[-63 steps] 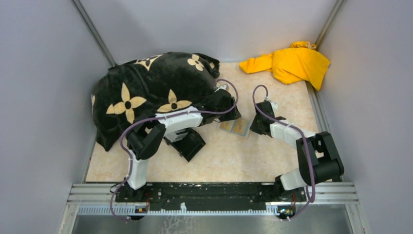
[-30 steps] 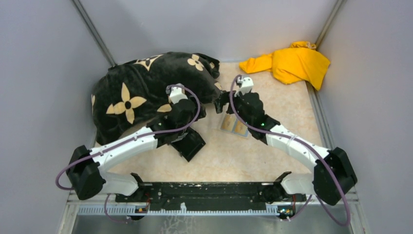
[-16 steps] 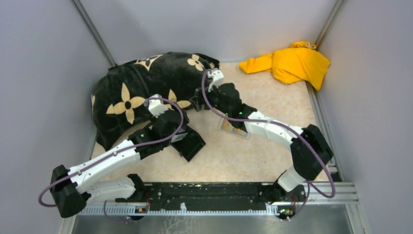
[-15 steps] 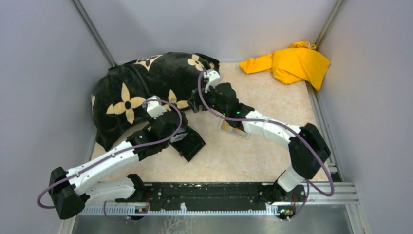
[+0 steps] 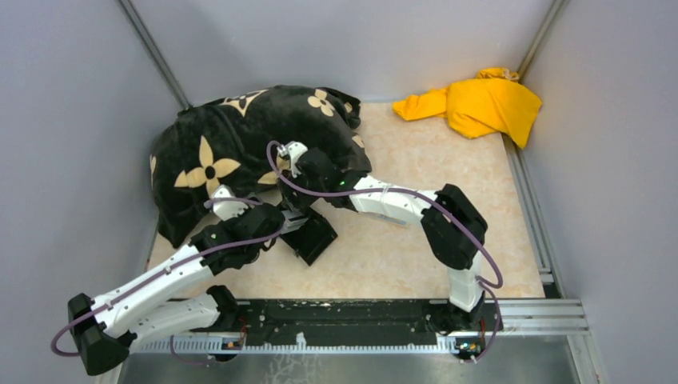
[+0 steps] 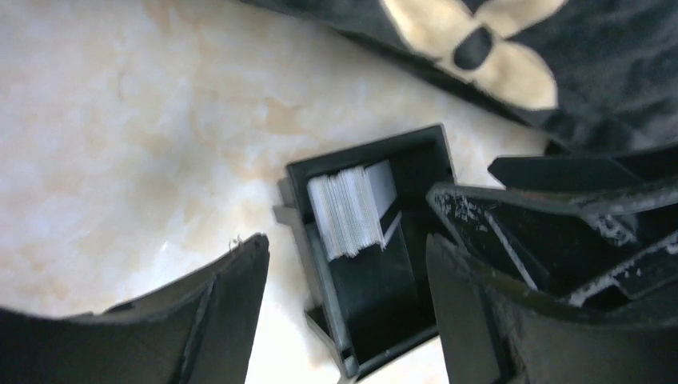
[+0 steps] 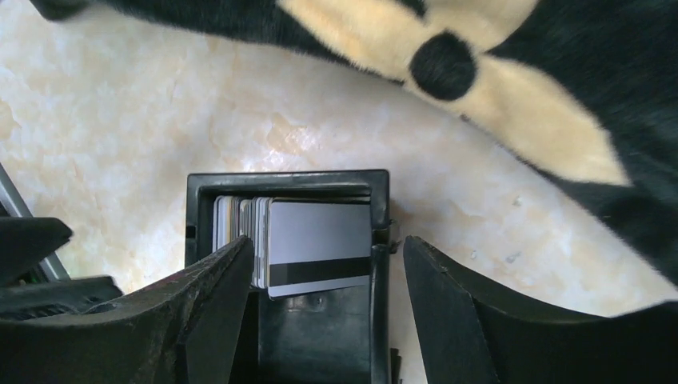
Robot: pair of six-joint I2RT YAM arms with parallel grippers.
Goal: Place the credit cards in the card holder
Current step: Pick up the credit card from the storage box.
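Plainly, left gripper (image 6: 345, 250) and right gripper (image 7: 328, 242) jaws gape empty; the thin grey rectangular cards (image 7: 318, 232) in the black square box (image 7: 284, 182) look stiff and slick, so pinch their top edges.

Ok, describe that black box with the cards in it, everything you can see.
The black, open-topped, square-cornered plastic box sits flat on the pale marbled tabletop. Its matte walls look rigid. A stack of thin cards stands on edge, packed toward one end; the front card is grey with a black stripe. The rest of the inside looks bare.
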